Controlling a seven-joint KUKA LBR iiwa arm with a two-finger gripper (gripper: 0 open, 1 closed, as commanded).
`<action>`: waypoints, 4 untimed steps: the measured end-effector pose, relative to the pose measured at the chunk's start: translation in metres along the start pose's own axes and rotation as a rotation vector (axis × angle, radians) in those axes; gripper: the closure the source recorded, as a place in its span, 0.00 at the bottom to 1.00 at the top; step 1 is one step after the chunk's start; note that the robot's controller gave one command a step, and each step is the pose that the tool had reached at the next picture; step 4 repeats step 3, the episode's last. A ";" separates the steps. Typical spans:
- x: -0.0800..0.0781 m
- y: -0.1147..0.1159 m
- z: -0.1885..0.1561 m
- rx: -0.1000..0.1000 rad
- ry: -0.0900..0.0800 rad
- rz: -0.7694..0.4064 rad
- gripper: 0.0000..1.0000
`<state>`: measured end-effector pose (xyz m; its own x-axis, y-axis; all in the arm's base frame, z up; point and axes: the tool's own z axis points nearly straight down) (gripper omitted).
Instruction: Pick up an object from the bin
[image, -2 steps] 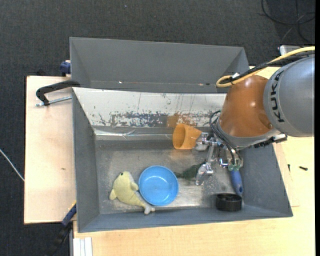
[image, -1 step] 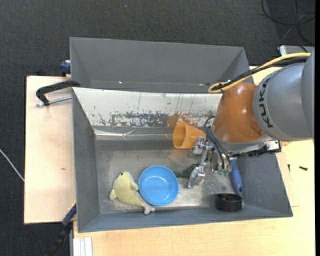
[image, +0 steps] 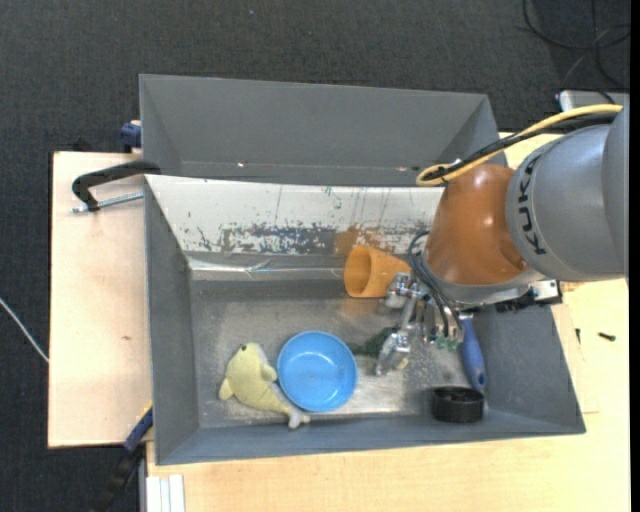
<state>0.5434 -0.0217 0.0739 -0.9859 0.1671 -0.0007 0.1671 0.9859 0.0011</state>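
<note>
Gripper (image: 398, 352) sits low between blue bowl (image: 316, 372) and blue-handled tool (image: 471, 362), orange cup (image: 368, 270) behind; grip state cannot be told; grey arm (image: 575, 200) reads "KU".

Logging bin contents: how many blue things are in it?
2: a blue bowl at the front middle, and a narrow blue handle-like thing at the right, partly under the arm. The arm may hide more.

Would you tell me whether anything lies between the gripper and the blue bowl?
Only a small dark green thing lies in the gap between the gripper and the blue bowl; nothing else visible does.
</note>
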 end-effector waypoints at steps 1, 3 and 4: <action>-0.003 0.000 -0.002 -0.001 -0.008 -0.001 1.00; -0.008 0.003 -0.111 -0.002 -0.010 -0.003 1.00; -0.008 0.003 -0.111 -0.002 -0.010 -0.003 1.00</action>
